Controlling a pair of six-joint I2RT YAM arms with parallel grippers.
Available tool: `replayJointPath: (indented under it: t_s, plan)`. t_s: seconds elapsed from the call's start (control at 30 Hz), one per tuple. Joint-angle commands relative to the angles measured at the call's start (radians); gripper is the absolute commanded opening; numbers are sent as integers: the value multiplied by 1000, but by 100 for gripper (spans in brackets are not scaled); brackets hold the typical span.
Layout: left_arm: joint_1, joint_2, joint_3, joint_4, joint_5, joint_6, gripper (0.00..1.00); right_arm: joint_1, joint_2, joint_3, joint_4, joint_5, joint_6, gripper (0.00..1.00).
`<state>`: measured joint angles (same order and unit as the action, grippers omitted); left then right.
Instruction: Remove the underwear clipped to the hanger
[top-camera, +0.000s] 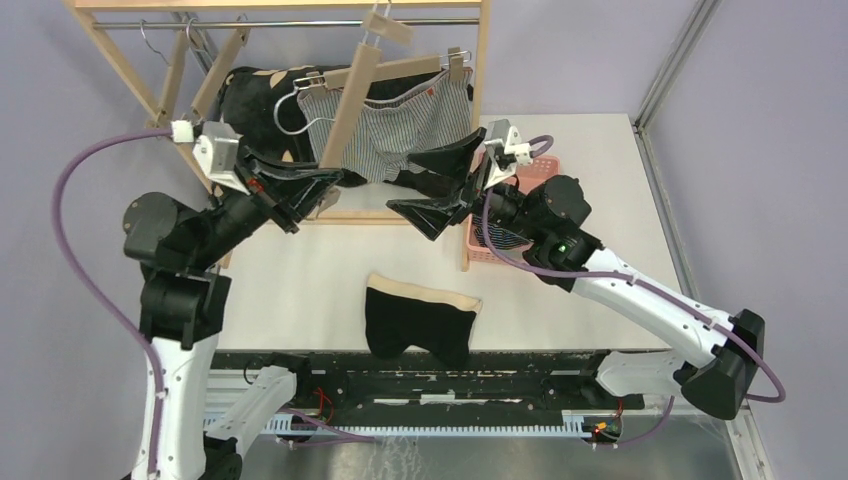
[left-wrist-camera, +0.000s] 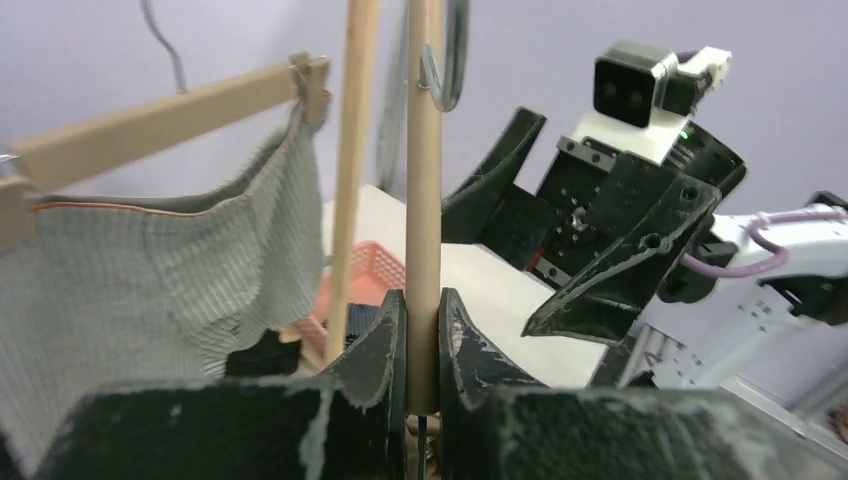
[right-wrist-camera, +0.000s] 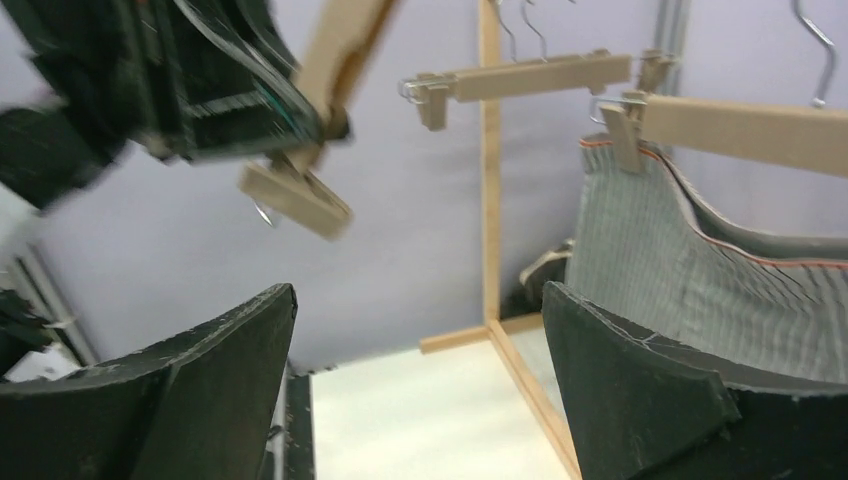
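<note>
Left hand (left-wrist-camera: 422, 330) clamped on the bar of a bare clip hanger (left-wrist-camera: 423, 180), which tilts across the front of the rack (top-camera: 480, 60). Right hand (right-wrist-camera: 420, 340) spread wide, nothing in it, just beside the grey-white pinstriped boxer shorts (right-wrist-camera: 680, 270). These hang upper centre in the top view, clipped to their wooden hanger (right-wrist-camera: 745, 130). Black boxer shorts (top-camera: 420, 320) lie on the worktop (top-camera: 300, 280).

Judgement: hold the bare hanger aside. The right hand should take the cloth close under a clip (right-wrist-camera: 620, 130) and pull straight down, not sideways.
</note>
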<state>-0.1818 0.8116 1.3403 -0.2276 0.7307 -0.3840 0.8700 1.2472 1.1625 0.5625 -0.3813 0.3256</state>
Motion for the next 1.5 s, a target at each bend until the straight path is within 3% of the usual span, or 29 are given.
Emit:
replayJointPath:
  t_s: [0.0, 0.23, 0.4, 0.67, 0.83, 1.0, 1.23, 1.47]
  plan:
    - [0, 20, 167, -312, -233, 181, 3, 2, -81, -12, -153, 123, -140, 100]
    - [1, 29, 298, -695, -615, 292, 3, 2, -179, -78, -319, 312, -232, 100]
    - [0, 6, 394, -935, -853, 302, 3, 3, -176, -57, -572, 377, -249, 100]
    - [0, -50, 359, -1019, -1047, 257, 3, 6, -166, -206, -643, 372, -197, 100]
    - [1, 44, 335, -995, -1051, 297, 3, 10, -82, -227, -735, 339, -174, 100]
    - [1, 188, 334, -949, -1081, 360, 3, 42, -17, -364, -696, 249, -110, 100]
    - [2, 321, 500, -925, -1025, 390, 3, 171, 17, -458, -615, 191, -81, 100]
    - [60, 420, 592, -934, -935, 452, 3, 268, 204, -421, -580, 236, -68, 100]
